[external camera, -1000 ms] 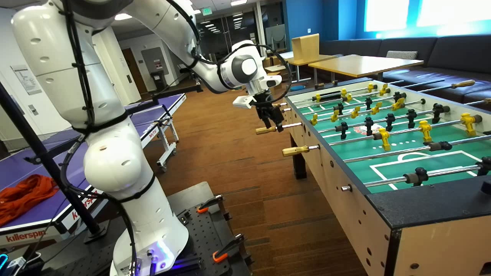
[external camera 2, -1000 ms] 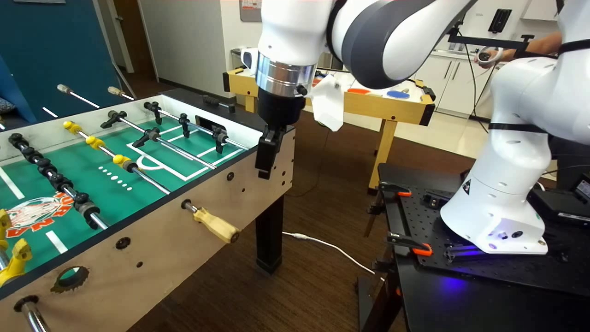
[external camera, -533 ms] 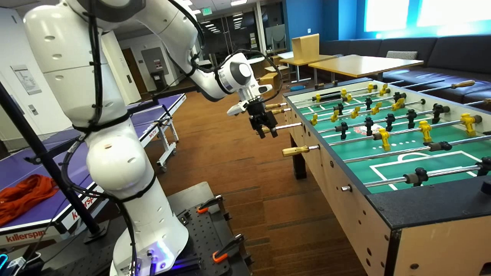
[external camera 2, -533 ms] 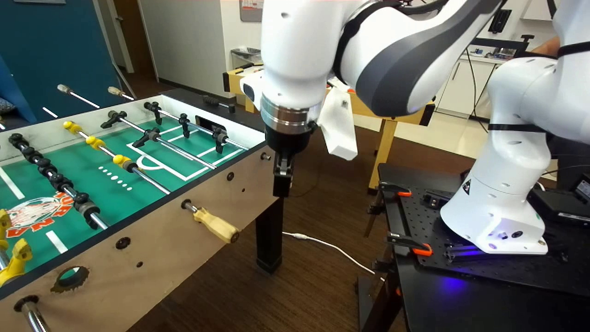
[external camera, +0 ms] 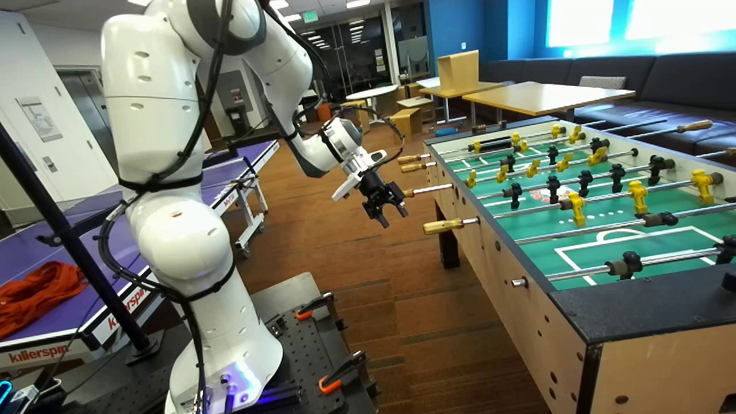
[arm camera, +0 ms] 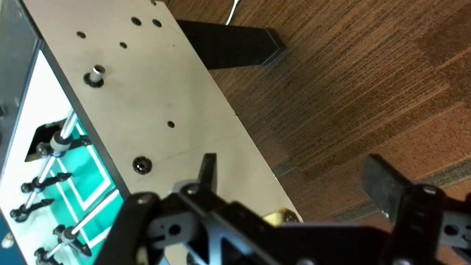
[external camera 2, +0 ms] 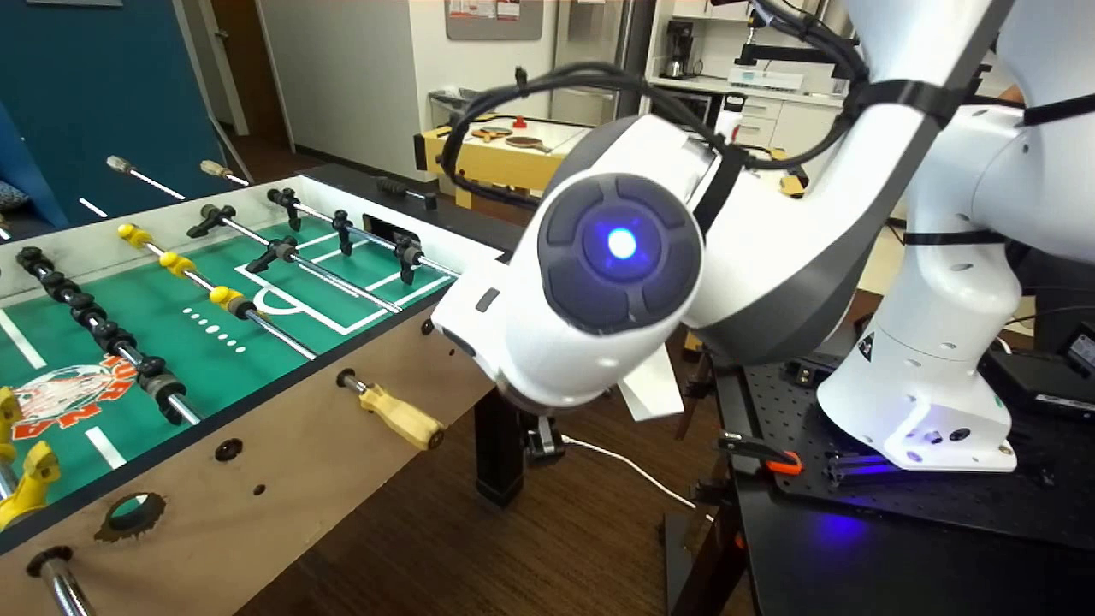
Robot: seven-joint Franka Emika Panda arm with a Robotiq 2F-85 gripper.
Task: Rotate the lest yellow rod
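Note:
A yellow wooden handle [external camera: 443, 226] sticks out from the side of the foosball table, on the rod that carries yellow players [external camera: 637, 195]. The same handle [external camera 2: 402, 417] points out and slightly down in an exterior view. In the wrist view only the handle's end [arm camera: 276, 217] shows, partly hidden behind the gripper body. My gripper [external camera: 394, 217] is open, empty and tilted down, apart from this handle. In the wrist view the two fingers of the gripper [arm camera: 292, 158] are wide apart, with table side and floor between them. In an exterior view the wrist hides most of the gripper [external camera 2: 543, 443].
The foosball table's side panel [arm camera: 147, 92] and a black leg [arm camera: 235, 44] are close to the gripper. More handles [external camera: 413, 167] stick out farther along. A bare rod end [external camera: 519, 282] protrudes near the corner. A white cable [external camera 2: 624, 462] lies on the floor.
The arm has swung and lowered. In both exterior views my gripper has moved down, and in one of them its fingers now show spread apart. The foosball rods and handles look unmoved.

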